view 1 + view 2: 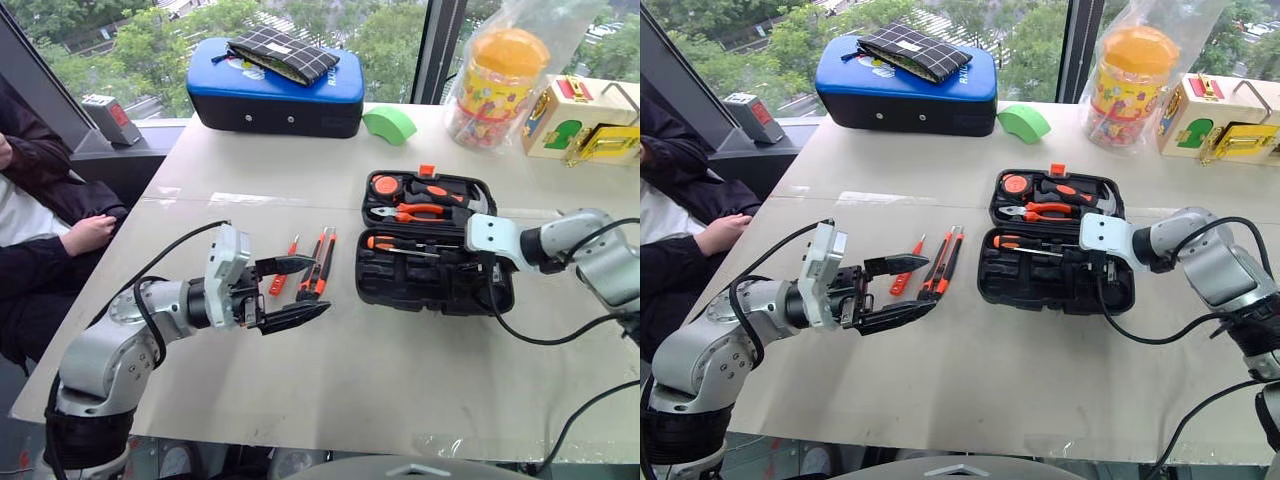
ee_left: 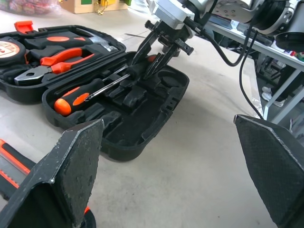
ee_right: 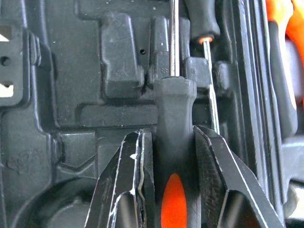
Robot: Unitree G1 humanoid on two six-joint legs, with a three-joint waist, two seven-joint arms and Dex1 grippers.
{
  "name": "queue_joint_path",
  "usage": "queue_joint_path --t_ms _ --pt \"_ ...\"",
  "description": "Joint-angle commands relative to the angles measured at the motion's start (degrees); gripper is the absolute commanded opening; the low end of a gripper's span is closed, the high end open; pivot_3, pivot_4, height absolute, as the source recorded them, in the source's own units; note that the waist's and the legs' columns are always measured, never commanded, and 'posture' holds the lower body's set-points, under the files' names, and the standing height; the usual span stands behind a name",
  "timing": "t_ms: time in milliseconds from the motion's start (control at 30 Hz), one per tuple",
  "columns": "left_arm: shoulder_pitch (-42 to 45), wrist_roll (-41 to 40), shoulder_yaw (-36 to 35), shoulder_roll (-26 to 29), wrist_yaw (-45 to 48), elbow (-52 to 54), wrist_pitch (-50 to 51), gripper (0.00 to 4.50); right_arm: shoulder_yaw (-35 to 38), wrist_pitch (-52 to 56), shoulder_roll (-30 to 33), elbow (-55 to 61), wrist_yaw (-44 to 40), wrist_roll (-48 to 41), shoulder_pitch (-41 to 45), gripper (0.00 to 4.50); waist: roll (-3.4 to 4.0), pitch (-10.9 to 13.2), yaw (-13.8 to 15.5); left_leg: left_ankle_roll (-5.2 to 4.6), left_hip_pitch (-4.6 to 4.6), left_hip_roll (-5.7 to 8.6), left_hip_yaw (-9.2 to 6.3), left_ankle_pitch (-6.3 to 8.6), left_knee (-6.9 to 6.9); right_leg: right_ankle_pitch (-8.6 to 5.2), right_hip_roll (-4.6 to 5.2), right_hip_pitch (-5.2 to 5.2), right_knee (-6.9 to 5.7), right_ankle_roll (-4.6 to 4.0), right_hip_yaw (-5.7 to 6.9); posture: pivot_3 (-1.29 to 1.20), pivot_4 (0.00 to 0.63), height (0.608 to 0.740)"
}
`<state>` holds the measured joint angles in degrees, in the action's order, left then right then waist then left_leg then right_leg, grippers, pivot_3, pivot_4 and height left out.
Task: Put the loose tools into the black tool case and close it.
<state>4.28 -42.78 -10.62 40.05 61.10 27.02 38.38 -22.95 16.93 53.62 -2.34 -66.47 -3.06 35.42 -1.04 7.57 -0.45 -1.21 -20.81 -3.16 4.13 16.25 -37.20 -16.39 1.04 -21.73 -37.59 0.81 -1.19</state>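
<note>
**A:** Closest to the lens, the left gripper is held wide open and empty. Two loose tools are left on the table just past its tips, long axes running away from the robot.

**B:** Meanwhile a black-and-orange screwdriver is clamped in the right gripper over the black tool case, shaft probably lined up with its recess.

I seem to be in an office or lab room used for testing: a plain pale table stands against tall windows looking down on trees, and it holds a toy jar, a wooden puzzle box and a blue-topped case, with a person seated beside it.
</note>
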Motion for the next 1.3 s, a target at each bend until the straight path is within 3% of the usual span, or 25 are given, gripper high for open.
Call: queue_joint_path --t_ms 33,300,333,367,467,533,600,733,900,967,1033,1133,1300 --pt "-0.62 -1.27 -0.90 0.77 -0.67 2.74 -1.08 4.50 -0.09 -3.26 -0.12 -4.82 -2.12 3.57 1.19 0.63 0.00 0.00 0.02 -0.01 0.04 0.00 -0.01 0.00 -0.01 0.00 0.01 0.03 -0.01 0.00 0.01 0.00 0.150 0.740" --pt "-1.26 -0.78 -0.33 0.92 -1.28 2.86 -1.93 4.50 -1.05 -9.49 -2.47 -14.19 -5.11 6.80 3.63 0.63 -0.10 -0.07 0.11 -0.02 0.08 0.04 0.00 0.01 -0.12 0.01 0.09 0.11 -0.03 -0.02 0.04 0.00 0.150 0.740" --pt "-1.30 -0.77 -0.32 0.96 -1.28 2.84 -2.03 4.50 -1.01 -10.04 -2.68 -14.88 -5.64 6.98 3.97 1.43 -0.14 -0.09 0.12 -0.02 0.09 0.04 0.00 0.00 -0.13 0.01 0.10 0.12 -0.03 -0.02 0.04 0.00 0.150 0.740" --pt "-1.33 -0.77 -0.30 1.00 -1.29 2.83 -2.10 4.50 -0.96 -10.44 -2.83 -15.37 -6.05 7.11 4.21 1.70 -0.17 -0.11 0.12 -0.02 0.09 0.04 0.00 0.00 -0.14 0.01 0.10 0.13 -0.04 -0.02 0.05 0.00 0.150 0.740" --pt "-1.58 -0.94 -0.29 1.18 -1.19 2.74 -2.26 4.50 0.61 -10.65 -3.25 -15.19 -6.62 5.87 4.83 3.08 -0.18 -0.12 0.34 -0.02 0.09 0.04 -0.02 0.00 -0.15 0.01 0.12 0.13 -0.05 -0.03 0.07 0.00 0.150 0.740" --pt "-1.73 -1.01 -0.42 1.18 -1.28 2.63 -2.36 4.50 3.72 -7.16 -1.58 -9.66 -9.41 1.32 3.38 3.91 -0.16 -0.11 0.72 -0.02 0.06 0.04 -0.06 0.01 -0.12 0.01 0.14 0.11 -0.05 -0.04 0.11 0.00 0.150 0.740" --pt "-1.77 -1.17 -0.61 1.12 -1.61 2.52 -2.37 4.50 6.93 -3.30 0.11 -3.80 -11.77 -3.03 1.44 3.91 -0.14 -0.09 1.14 -0.02 0.04 0.04 -0.09 0.01 -0.05 0.01 0.15 0.09 -0.03 -0.04 0.15 0.00 0.150 0.740" --pt "-2.27 -1.07 -0.48 0.86 -2.14 2.84 -2.70 4.50 16.92 11.42 -1.00 5.98 -5.19 -11.74 -3.25 3.91 0.04 0.00 0.76 -0.01 -0.05 -0.01 -0.11 0.01 0.10 0.00 0.17 0.00 0.02 -0.06 0.20 0.00 0.150 0.740" --pt "-2.33 -0.60 -0.33 0.36 -2.90 2.25 -3.75 4.50 28.17 20.52 -8.25 11.67 6.86 -19.00 -10.03 1.91 -0.05 -0.05 0.12 0.00 0.04 -0.04 -0.12 0.01 0.12 0.00 0.20 0.06 -0.04 -0.08 0.21 0.00 0.150 0.740" --pt "-2.56 -0.35 0.01 0.45 -2.78 2.43 -4.25 4.50 30.59 18.75 -11.50 13.46 10.81 -19.24 -13.51 0.93 -0.04 -0.04 -0.11 0.00 0.03 0.00 -0.09 0.01 0.11 0.00 0.25 0.06 -0.06 -0.08 0.20 0.00 0.150 0.740" --pt "-2.86 0.97 0.90 1.33 -1.03 2.52 -5.84 4.50 30.51 15.97 -16.62 13.85 18.73 -16.15 -17.72 0.23 -0.12 -0.09 -0.20 0.00 0.02 0.01 -0.08 0.01 0.12 0.00 0.27 0.06 -0.05 -0.08 0.20 0.00 0.150 0.740" --pt "-2.43 1.67 1.56 1.95 0.54 1.47 -7.08 4.50 24.29 11.67 -20.41 10.71 27.60 -6.91 -20.24 0.05 -0.10 -0.09 -0.32 0.01 0.01 0.02 -0.05 0.01 0.17 0.00 0.25 0.01 -0.05 -0.08 0.20 0.00 0.150 0.740" --pt "-1.42 1.96 2.90 1.83 0.80 1.06 -7.54 4.50 12.30 5.52 -16.70 6.08 25.76 3.46 -23.42 0.05 -0.27 -0.32 -0.51 0.00 0.11 0.02 0.03 0.01 0.15 -0.01 0.16 0.03 -0.06 -0.07 0.12 0.00 0.150 0.740"
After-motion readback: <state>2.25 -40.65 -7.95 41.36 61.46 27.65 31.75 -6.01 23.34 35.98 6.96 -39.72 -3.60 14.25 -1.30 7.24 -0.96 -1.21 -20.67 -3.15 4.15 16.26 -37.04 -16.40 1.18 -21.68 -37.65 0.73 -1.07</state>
